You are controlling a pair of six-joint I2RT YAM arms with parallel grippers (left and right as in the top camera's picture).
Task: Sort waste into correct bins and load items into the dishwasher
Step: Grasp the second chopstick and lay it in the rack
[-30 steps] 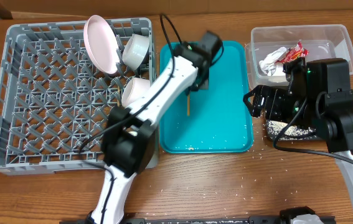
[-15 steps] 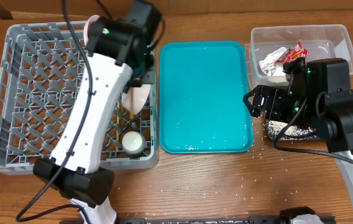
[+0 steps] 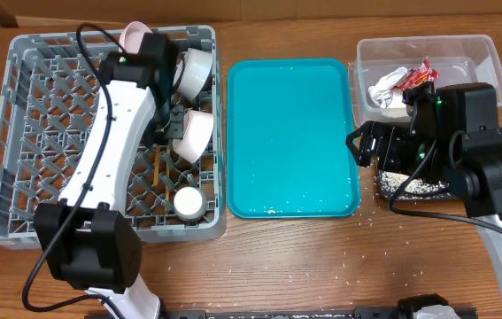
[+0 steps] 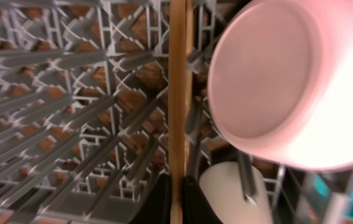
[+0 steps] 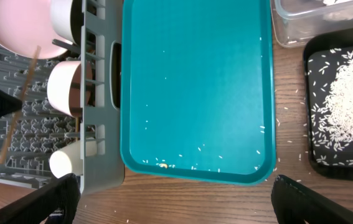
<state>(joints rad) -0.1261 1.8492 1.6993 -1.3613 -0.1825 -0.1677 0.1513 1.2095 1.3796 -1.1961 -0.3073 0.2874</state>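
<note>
My left gripper (image 3: 166, 133) is over the grey dish rack (image 3: 38, 133), shut on one wooden chopstick (image 3: 156, 167). In the left wrist view the chopstick runs straight up from between my black fingers (image 4: 160, 202), over the rack lattice (image 4: 58, 93). A white bowl (image 4: 282, 81) lies close on the right and a white cup (image 4: 229, 193) below it. The rack also holds a plate (image 3: 135, 37), two bowls (image 3: 196, 71) (image 3: 194, 133) and the cup (image 3: 189, 204). My right gripper (image 5: 175, 190) is wide open and empty above the right edge of the teal tray (image 5: 195, 81).
The clear tub (image 3: 463, 53) at the back right holds the napkin (image 3: 383, 87) and red wrapper (image 3: 419, 73). The black tray (image 5: 344, 106) holds rice. A few grains lie on the teal tray (image 3: 290, 133) and on the table in front.
My left arm has carried one chopstick from the teal tray to the rack and now holds it beside the lower bowl. The right arm has not moved.
</note>
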